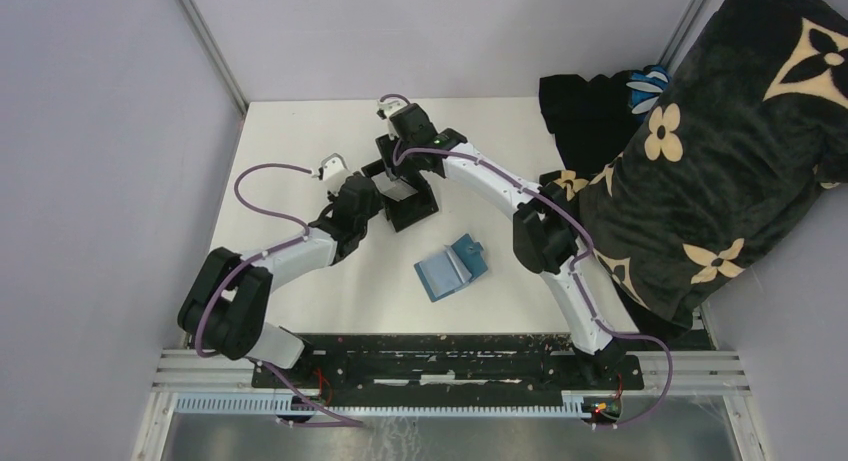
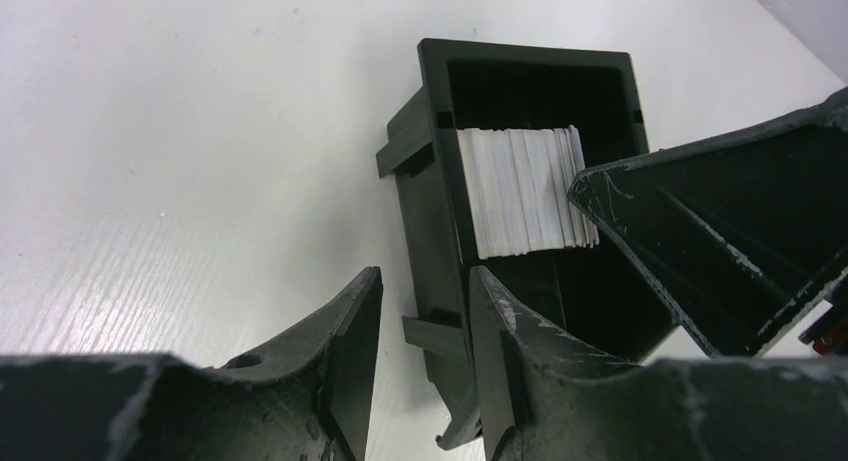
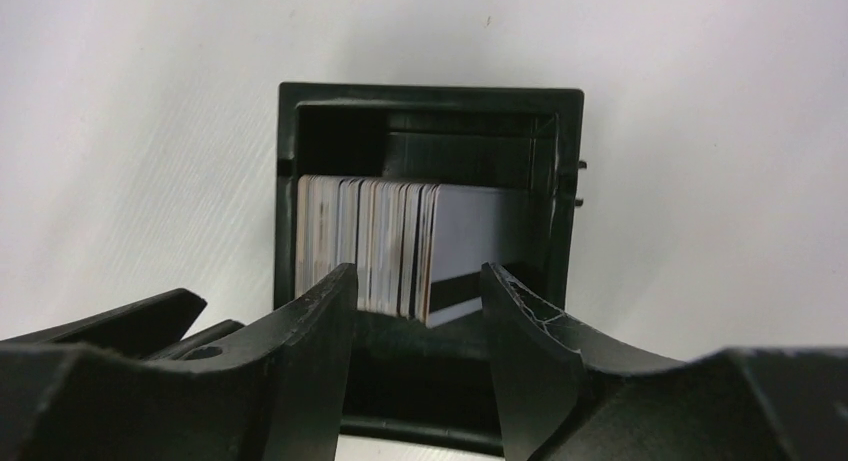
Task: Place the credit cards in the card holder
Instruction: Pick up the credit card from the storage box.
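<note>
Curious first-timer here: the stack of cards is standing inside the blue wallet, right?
No. The stack of cards is standing inside the black box, as the right wrist view shows; the blue wallet lies apart from it.

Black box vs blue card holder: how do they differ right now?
Form: the black box is an open-topped container; the card holder is a flat teal-blue wallet lying unfolded.
Contents: the black box holds credit cards standing on edge; no card shows in the card holder.
Place: the left hand and right hand are both at the black box; the card holder lies apart, nearer the arm bases.
Shared: both rest on the white table.
</note>
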Tool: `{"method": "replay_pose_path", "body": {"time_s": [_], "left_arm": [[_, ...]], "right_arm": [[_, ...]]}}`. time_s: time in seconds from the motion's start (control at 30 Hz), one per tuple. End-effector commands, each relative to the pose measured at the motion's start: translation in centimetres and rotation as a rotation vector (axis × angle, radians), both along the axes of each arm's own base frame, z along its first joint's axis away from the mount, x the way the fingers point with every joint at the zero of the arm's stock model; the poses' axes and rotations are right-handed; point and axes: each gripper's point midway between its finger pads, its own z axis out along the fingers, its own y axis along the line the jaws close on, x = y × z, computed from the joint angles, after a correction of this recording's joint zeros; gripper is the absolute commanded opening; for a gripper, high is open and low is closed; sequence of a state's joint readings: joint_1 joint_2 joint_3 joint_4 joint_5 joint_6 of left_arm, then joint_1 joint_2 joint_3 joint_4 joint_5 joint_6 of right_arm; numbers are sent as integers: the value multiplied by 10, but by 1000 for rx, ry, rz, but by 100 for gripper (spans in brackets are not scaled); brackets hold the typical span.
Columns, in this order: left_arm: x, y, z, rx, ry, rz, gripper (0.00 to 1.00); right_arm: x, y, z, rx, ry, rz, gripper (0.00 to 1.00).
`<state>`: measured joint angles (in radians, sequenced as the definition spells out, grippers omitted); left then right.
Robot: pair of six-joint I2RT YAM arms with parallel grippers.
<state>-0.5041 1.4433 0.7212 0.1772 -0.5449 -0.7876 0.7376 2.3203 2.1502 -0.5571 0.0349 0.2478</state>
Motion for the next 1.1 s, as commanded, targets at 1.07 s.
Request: {"method": "replay_pose_path", "body": {"time_s": [1.07], "left_arm": [[31,-5,-10,-124,-41,-1,46]], "right_arm": [[2,24,-22,252,211,-9,22]]}}
